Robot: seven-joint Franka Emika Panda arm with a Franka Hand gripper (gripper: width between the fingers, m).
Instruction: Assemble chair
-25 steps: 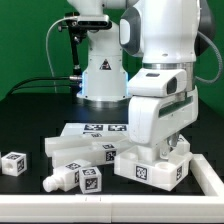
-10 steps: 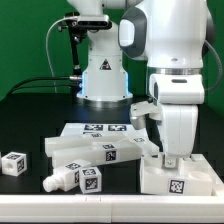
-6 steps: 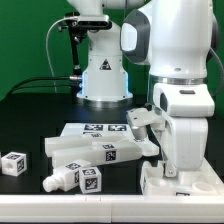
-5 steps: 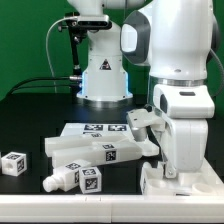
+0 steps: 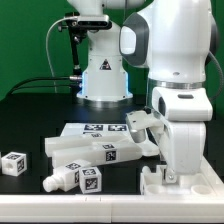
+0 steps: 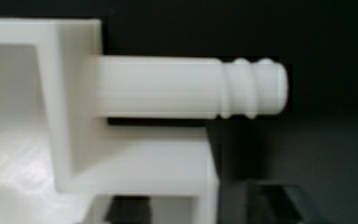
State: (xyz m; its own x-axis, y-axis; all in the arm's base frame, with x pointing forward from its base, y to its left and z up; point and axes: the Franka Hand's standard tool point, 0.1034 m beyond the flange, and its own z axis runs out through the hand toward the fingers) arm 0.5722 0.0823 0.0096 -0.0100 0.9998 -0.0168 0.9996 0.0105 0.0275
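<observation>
A white blocky chair part (image 5: pixel 152 183) lies on the black table at the exterior view's lower right. My gripper (image 5: pixel 170 174) stands straight down on it, the wide white hand hiding some of it. In the wrist view the same part (image 6: pixel 51 110) fills the left half of the frame, with a ribbed round peg (image 6: pixel 194 88) sticking out of its side. My gripper (image 6: pixel 202 207) straddles one wall of the part. Its dark fingertips (image 6: pixel 126 207) stand apart, and a dark gap shows beside the wall, so the jaws look open. Other loose chair parts lie to the exterior view's left.
The marker board (image 5: pixel 95 128) lies flat behind the parts. White tagged bars (image 5: pixel 85 150) and a round-ended tagged piece (image 5: pixel 75 180) lie mid-table, with a small tagged cube (image 5: pixel 13 163) at the exterior view's far left. The robot base (image 5: pixel 103 75) stands at the back.
The arm carried the white part toward the exterior view's right and came down lower over it. The jaws, shut a moment ago, now stand apart.
</observation>
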